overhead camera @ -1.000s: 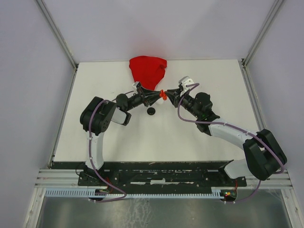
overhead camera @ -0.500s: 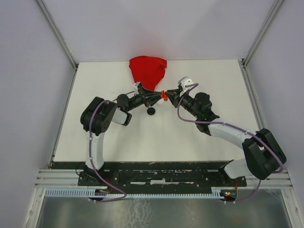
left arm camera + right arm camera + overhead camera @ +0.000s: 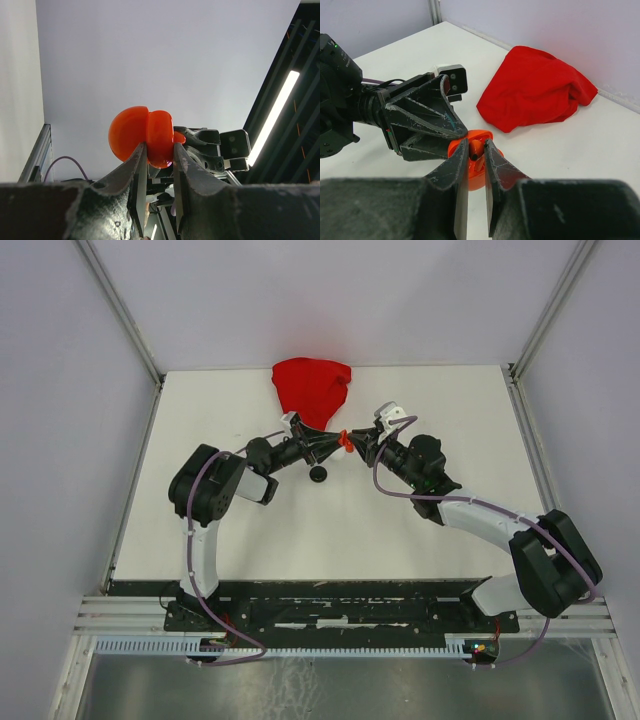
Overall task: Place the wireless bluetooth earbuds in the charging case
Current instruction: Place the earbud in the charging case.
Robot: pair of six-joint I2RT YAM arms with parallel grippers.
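Observation:
Above the table's middle, my left gripper (image 3: 335, 444) is shut on a round red charging case (image 3: 343, 440). In the left wrist view its jaws (image 3: 160, 150) pinch one half of the case (image 3: 145, 132), which is hinged open. My right gripper (image 3: 353, 445) meets it from the right, shut on a small red earbud (image 3: 474, 148). In the right wrist view, the earbud sits between my right gripper's (image 3: 476, 146) fingertips, right at the open case (image 3: 476, 176). I cannot tell whether it is seated. Other earbuds are out of view.
A crumpled red cloth (image 3: 312, 388) lies at the table's back edge, just behind both grippers. A small black round case (image 3: 318, 474) rests on the white table (image 3: 420, 540) below the left gripper. Enclosure walls stand on both sides.

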